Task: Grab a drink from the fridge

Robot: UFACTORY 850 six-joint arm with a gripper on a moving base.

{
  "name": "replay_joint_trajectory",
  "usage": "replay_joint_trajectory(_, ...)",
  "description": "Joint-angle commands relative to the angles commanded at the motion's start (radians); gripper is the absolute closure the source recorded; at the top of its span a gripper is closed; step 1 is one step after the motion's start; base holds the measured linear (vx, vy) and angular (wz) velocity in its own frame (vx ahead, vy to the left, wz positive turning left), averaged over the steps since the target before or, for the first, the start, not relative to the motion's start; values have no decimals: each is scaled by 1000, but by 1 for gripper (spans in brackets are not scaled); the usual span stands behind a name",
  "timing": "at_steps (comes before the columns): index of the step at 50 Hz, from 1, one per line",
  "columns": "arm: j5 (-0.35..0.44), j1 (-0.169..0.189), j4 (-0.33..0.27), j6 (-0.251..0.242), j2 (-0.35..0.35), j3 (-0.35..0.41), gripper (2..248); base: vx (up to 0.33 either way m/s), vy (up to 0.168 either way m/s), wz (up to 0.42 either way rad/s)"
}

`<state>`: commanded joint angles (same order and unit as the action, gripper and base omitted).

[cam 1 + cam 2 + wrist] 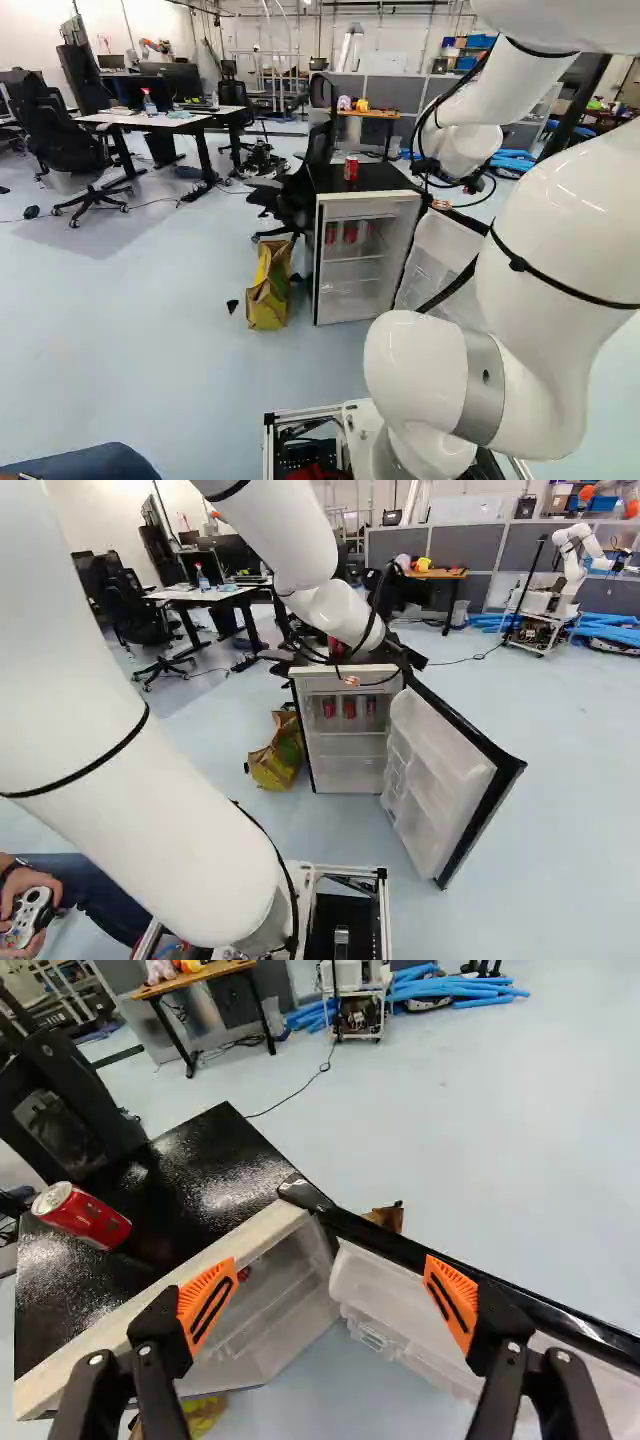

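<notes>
The gripper (412,658) hangs, fingers (207,1303) spread, near the fridge's (215,1185) hinge corner; a red soda can (92,1218) stands on top.

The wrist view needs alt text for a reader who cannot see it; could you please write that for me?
An open black gripper points toward a small fridge whose door stands open; a red can stands on the fridge's black top. A wooden-topped table stands on the pale floor beyond.

Rounded white arm (545,190), silver collar (484,385), black straps (517,263), orange pads (193,1306)
</notes>
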<state>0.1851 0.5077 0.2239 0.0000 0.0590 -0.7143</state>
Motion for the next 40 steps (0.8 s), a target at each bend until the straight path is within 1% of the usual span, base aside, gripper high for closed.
replay_joint_trajectory(25,-147,89,110,0,31,-29,3,0,0,0)
replay_joint_trajectory(40,-232,144,163,0,9,-51,3,0,0,0)
